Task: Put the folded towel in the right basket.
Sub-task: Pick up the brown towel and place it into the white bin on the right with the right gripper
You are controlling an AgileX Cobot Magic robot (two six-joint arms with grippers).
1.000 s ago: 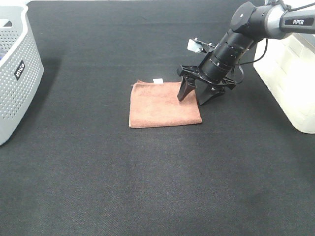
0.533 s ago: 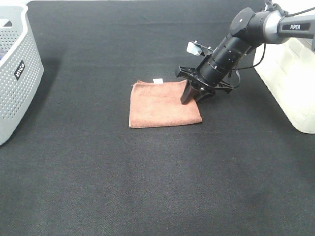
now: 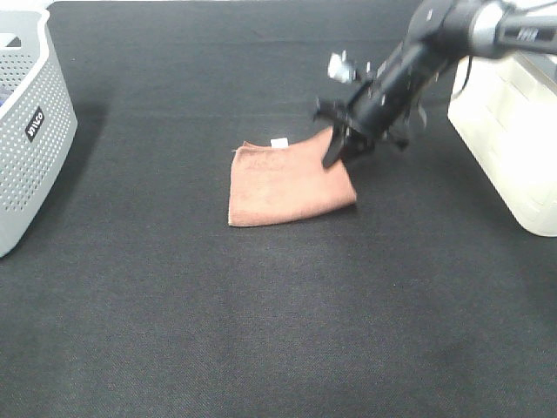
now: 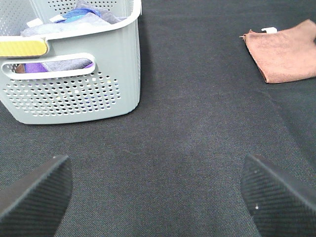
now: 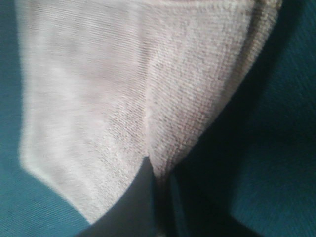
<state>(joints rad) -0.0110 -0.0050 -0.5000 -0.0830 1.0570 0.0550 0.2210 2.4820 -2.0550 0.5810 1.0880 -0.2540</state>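
Note:
The folded brown towel [image 3: 287, 181] lies on the black table in the exterior high view. My right gripper [image 3: 339, 155] is shut on the towel's right edge and lifts that edge off the table; the rest still rests flat. The right wrist view shows the towel [image 5: 123, 84] hanging close below the shut fingertips [image 5: 148, 197]. The right basket [image 3: 513, 131] is a cream bin at the right edge. My left gripper [image 4: 158, 197] is open and empty above bare table, with the towel [image 4: 286, 52] far off in that view.
A grey perforated basket [image 3: 26, 131] stands at the left edge and holds several cloths [image 4: 74, 19]. The black cloth-covered table [image 3: 261, 331] stretches wide in front of the towel.
My right gripper has shut on the towel's right edge and risen, pulling that edge up and back. The left arm has not moved.

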